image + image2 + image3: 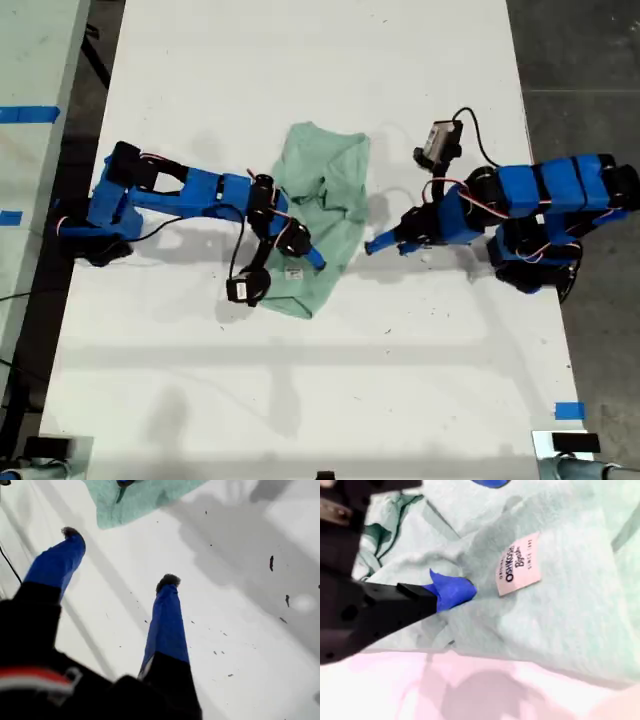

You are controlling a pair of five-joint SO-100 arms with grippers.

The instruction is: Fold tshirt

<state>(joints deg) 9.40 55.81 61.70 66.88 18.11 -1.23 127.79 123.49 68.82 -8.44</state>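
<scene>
On white table (300,60), crumpled tshirt (325,185); first gripper (120,557) jaws wide, empty; second gripper (451,591) grip unclear.

Blue-and-black arms, blue fingers (166,625), red, white and black cables.

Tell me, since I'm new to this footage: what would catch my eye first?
The crumpled mint-green tshirt at the middle of the white table, its white label showing. My second gripper presses into the cloth from the exterior view's left. My first gripper hangs open over bare table on the exterior view's right, short of the shirt.
</scene>
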